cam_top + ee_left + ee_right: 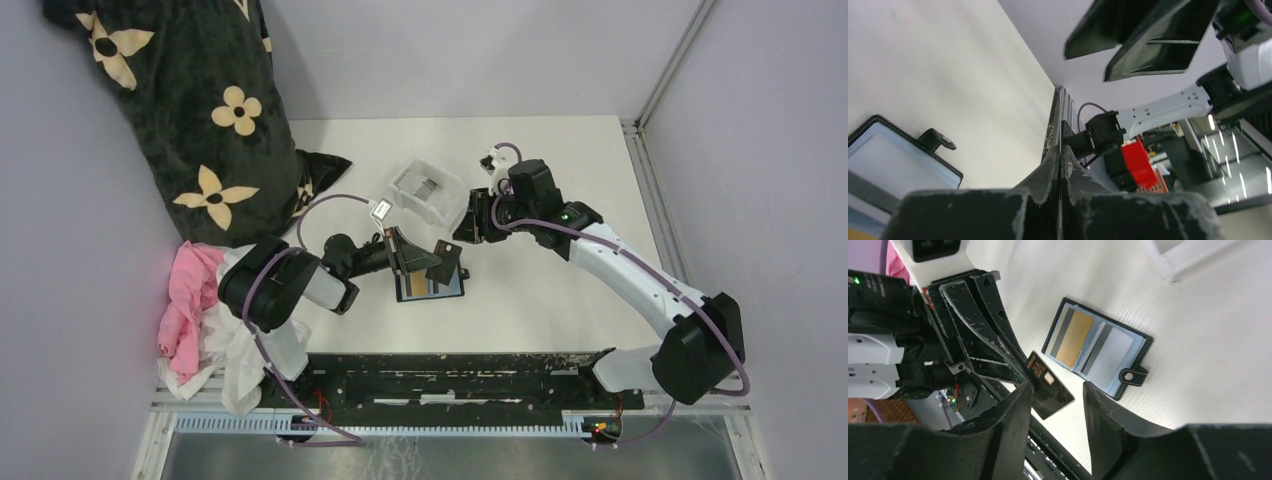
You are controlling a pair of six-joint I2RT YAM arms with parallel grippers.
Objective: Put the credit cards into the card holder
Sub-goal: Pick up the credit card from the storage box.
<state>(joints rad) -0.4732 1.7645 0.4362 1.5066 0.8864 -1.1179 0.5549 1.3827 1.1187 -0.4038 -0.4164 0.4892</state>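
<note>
The black card holder (432, 288) lies open on the table, a tan-orange card (1074, 338) and grey cards (1115, 350) in its slots (1095, 347). My left gripper (412, 252) is shut on the corner of a dark credit card (445, 262), which hangs just above the holder's right side. In the left wrist view the fingers (1048, 170) are pressed together on the card's thin edge, the holder (893, 155) at lower left. My right gripper (468, 228) is open just short of the card (1050, 390), its fingers (1018, 410) not yet touching it.
A clear plastic tray (405, 185) holding more grey cards (430, 186) stands behind the holder. A black flower-print fabric (200, 110) and a pink cloth (190, 300) fill the left side. The black rail (450, 375) runs along the near edge.
</note>
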